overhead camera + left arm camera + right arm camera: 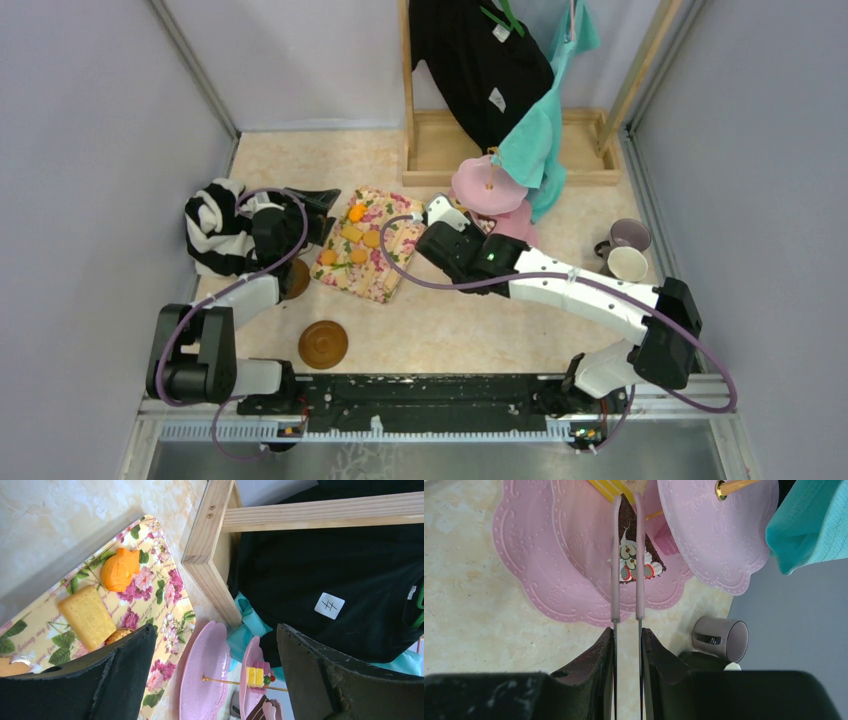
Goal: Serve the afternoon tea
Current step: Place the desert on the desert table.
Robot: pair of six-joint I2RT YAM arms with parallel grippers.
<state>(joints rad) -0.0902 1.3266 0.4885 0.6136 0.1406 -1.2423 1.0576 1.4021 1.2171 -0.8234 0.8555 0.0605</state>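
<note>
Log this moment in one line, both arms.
right gripper: shut on tongs | tongs: around brown cake slice at pink stand | left gripper: open, empty, near floral cloth

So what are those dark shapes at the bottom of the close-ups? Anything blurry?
Left wrist view: the arm's own fingers, near, slightly soft; a shadow band edges the floral cloth. Right wrist view: fingers again, pink cake stand crisp. Top view: even light.

Pastries [357, 212] are being shown lying on a cloth [388, 272], centre-left on the table [450, 330]. Cake stand [490, 190] is being shown just right of it, in front of a rack [440, 145]. Two mugs [628, 263] side by side at far right; saucer [323, 344] nr front edge; garment [215, 235] at far left.
</note>
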